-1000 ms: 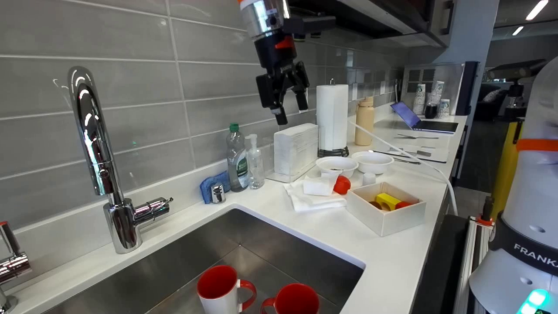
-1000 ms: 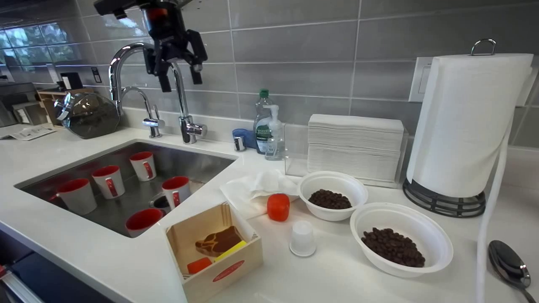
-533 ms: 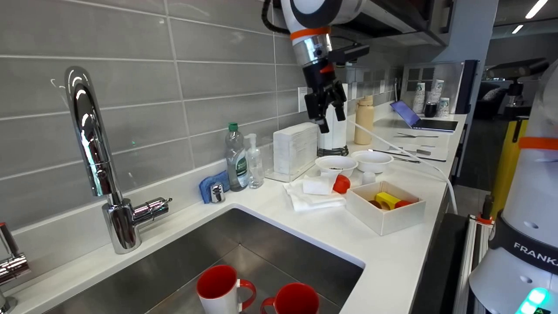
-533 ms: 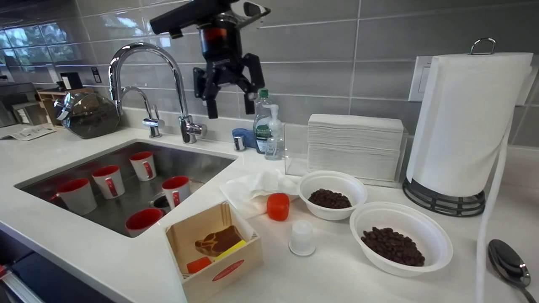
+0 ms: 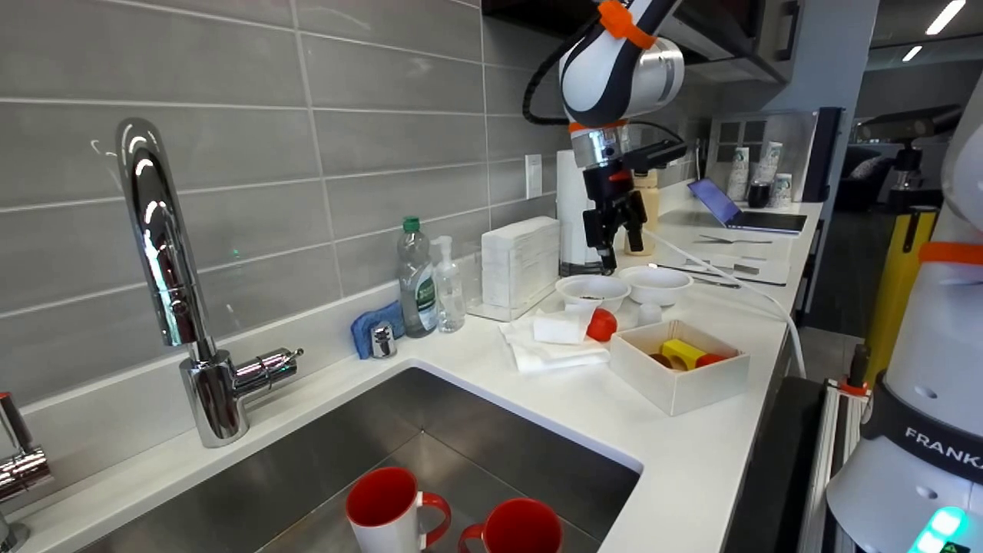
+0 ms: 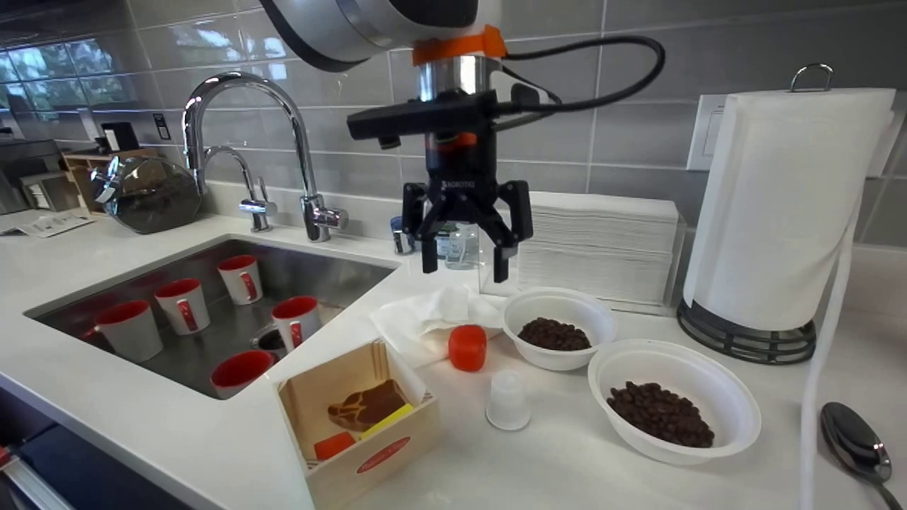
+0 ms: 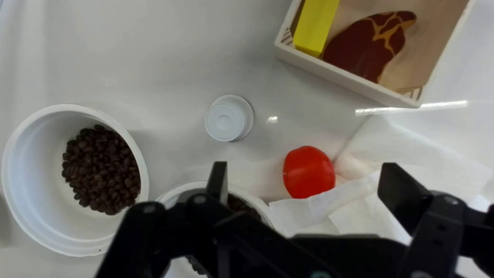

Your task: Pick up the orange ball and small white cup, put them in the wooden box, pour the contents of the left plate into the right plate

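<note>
Tool stands wide, low in the wrist view; red-orange ball lies right of centre, white cup near centre, wooden box upper right.

The orange ball, glossy and red-orange with slightly flattened sides, lies between the wooden box and the nearer white bowl. Open-topped and partly filled, the box sits level on the bench, one pale outer wall bearing a red oval mark. The small white cup stands narrow end up, between the box and the other white bowl. Dark coffee beans lie in the bottom of both upright bowls, set just beside each other.
</note>
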You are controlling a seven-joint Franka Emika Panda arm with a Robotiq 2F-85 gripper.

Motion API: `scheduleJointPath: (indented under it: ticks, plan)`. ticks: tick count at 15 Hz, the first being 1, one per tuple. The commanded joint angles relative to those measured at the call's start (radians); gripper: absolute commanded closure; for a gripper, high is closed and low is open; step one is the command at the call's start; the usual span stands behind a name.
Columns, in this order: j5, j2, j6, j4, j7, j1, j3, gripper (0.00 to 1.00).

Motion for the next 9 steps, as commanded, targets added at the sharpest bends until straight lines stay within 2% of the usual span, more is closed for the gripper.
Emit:
scheduleJointPath:
  ticks: [1, 9]
  plan:
    - [0.032, 0.111, 0.079, 0.019, -0.029, -0.009, -0.001, 0.0]
    - [-0.001, 0.248, 0.161, 0.038, 0.032, 0.004, 0.027, 0.0]
